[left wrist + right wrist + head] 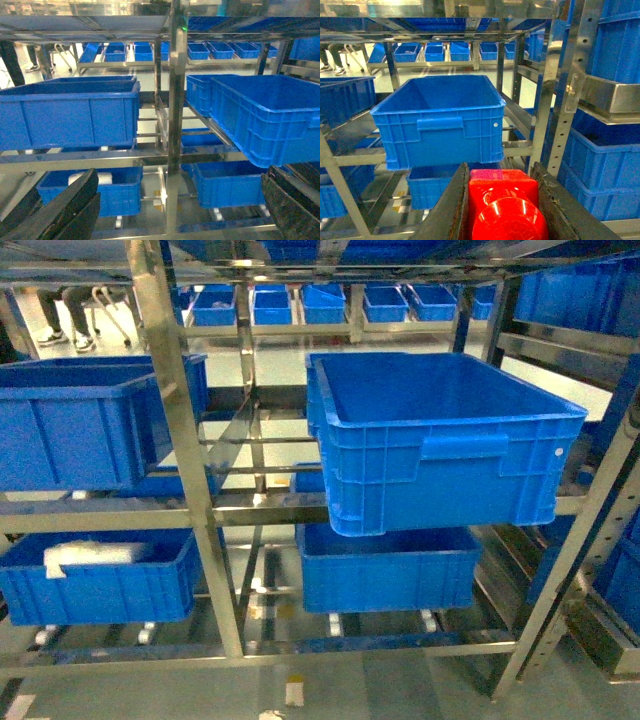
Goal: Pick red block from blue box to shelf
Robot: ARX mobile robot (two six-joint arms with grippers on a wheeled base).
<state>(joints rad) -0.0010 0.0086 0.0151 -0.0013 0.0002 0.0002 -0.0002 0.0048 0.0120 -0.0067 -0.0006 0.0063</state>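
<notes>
Only my right wrist camera shows the red block: it sits clamped between the two dark fingers of my right gripper, stud facing the lens, filling the bottom of that view. The head view shows neither the block nor either gripper, only the shelf of shiny steel posts and rails. Ahead of the block, a bright blue ribbed crate juts forward off a middle tier, open and with nothing visible inside; the head view shows this same crate on the right, overhanging its rail. My left wrist camera catches what the others miss: my left gripper with fingers spread wide apart at the bottom corners, holding nothing, a shelf post between them further off. A lower left crate holds something white. The turquoise box appears in no view. I can read no label or writing anywhere; the crate fronts are too blurred
</notes>
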